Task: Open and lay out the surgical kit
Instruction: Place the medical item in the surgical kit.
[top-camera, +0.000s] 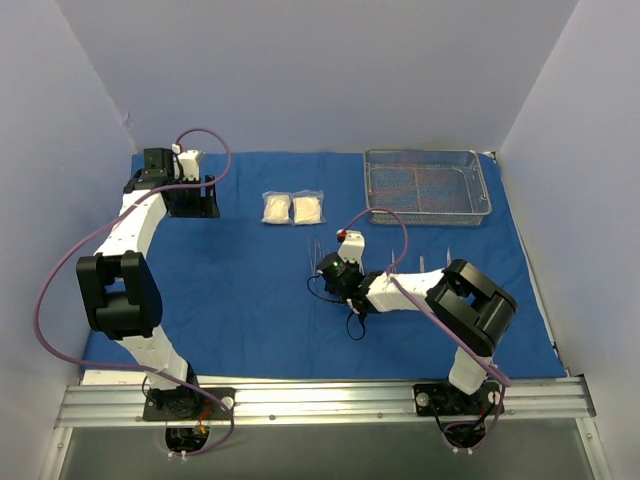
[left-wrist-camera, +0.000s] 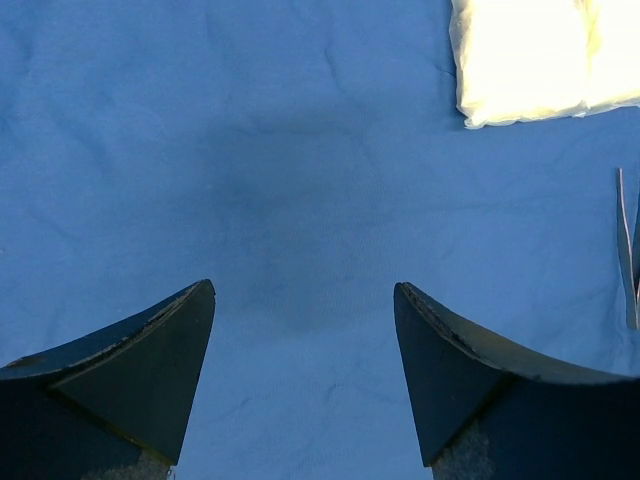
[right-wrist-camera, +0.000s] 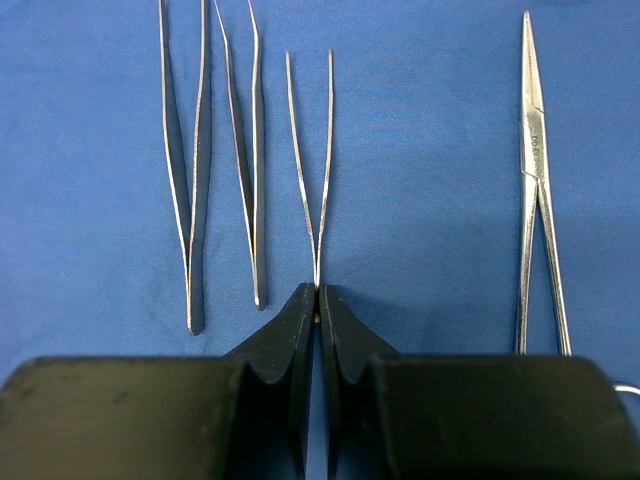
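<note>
Blue cloth wrap (top-camera: 250, 300) spread flat across the tabletop, with the kit pieces set out on it.

A wire-mesh steel tray (top-camera: 428, 219) sits at the far right corner. Two white gauze packets (top-camera: 279, 208) lie side by side near the middle of the far edge. The left gripper (top-camera: 190, 205) points down over bare cloth near the far left corner. The right gripper (top-camera: 323, 262) is low at mid-table, its tip at some thin silver instruments (top-camera: 314, 250). Another silver piece (top-camera: 447, 258) lies nearer the right edge.
</note>
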